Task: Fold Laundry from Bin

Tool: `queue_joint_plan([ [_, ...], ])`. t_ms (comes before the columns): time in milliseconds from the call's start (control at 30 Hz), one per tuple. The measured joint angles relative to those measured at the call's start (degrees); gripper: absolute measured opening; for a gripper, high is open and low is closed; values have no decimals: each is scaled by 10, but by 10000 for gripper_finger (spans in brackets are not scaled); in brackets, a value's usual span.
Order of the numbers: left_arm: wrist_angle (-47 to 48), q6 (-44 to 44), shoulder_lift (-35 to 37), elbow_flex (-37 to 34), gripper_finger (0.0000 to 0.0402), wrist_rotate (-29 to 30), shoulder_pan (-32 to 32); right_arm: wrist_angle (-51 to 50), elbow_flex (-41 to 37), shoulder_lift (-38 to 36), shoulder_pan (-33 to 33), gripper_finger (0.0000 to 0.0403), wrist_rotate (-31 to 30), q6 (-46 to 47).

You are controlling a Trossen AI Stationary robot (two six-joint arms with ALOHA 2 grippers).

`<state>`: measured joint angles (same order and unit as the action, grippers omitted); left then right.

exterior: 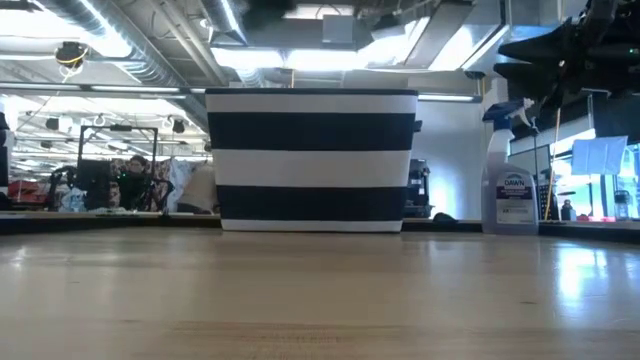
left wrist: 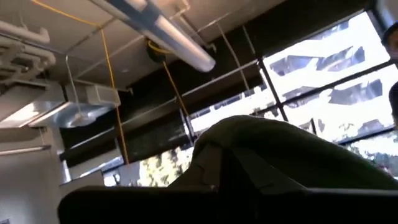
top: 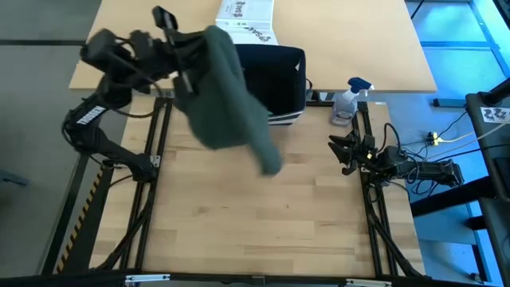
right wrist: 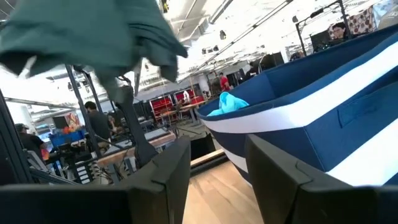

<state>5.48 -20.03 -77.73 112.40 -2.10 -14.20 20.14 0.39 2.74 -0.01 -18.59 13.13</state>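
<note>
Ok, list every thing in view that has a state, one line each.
left gripper: shut on the olive-green garment, raised.
olive-green garment: lifted, hanging clear of the bin.
bin: upright, a teal piece inside.
right gripper: open, empty.
spray bottle: upright.

One navy-and-white striped bin. Two garments: one olive-green piece, one teal piece. One spray bottle. One white printed box. Two grippers: left gripper, right gripper. Two tables.
</note>
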Motion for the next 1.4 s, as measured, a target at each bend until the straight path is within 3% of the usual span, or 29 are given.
queue_joint_plan([
  [167,59,68,0,30,8,-94,34,-1,0,0,0,152,0,0],
  [300,167,94,-3,30,8,-158,67,-1,0,0,0,152,0,0],
  [433,310,89,-15,29,8,-163,102,-6,0,0,0,152,0,0],
  [567,435,75,-30,23,8,-93,136,-7,0,0,0,152,0,0],
  [700,480,77,-35,-53,8,-2,174,-14,0,0,0,152,2,4],
  [867,434,95,-35,-223,8,69,217,-53,0,0,0,152,21,31],
  [1067,319,132,-33,-427,8,102,258,-97,0,0,0,152,71,81],
  [1267,309,238,-33,-551,8,202,307,-94,0,18,1,152,119,113],
  [1400,311,312,-32,-601,8,222,336,-70,0,62,1,152,127,120],
])
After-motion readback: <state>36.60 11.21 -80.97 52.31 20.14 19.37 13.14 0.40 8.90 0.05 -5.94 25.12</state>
